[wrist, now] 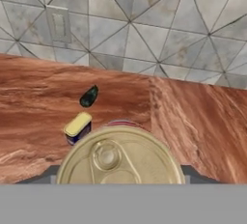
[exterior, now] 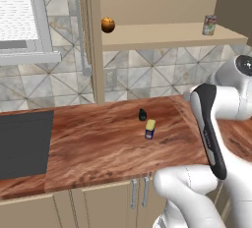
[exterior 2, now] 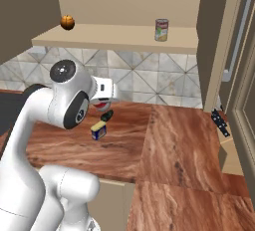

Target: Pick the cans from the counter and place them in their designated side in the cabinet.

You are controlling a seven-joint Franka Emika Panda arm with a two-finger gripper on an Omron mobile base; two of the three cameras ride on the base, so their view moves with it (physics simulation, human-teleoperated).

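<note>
My gripper [wrist: 120, 175] is shut on the short red-labelled can [wrist: 120, 158], whose silvery pull-tab lid fills the bottom of the hand view. From the right base view the gripper [exterior 2: 102, 103] hangs just above the counter [exterior 2: 179, 145] with a bit of red label showing under the hand. The slim dark blue can with a yellow top [exterior: 150, 128] [exterior 2: 98, 130] [wrist: 77, 127] stands on the counter just ahead and left of the held can. The cabinet shelf [exterior: 167, 35] [exterior 2: 119, 38] is above, against the tiled wall.
A white-red-green labelled can [exterior: 209, 25] [exterior 2: 161, 30] stands at the shelf's right, an orange ball [exterior: 108, 24] [exterior 2: 67, 22] at its left. A small dark blob [exterior: 142, 115] [wrist: 89, 96] lies behind the blue can. A dark panel [exterior: 24, 143] is set in the counter's left.
</note>
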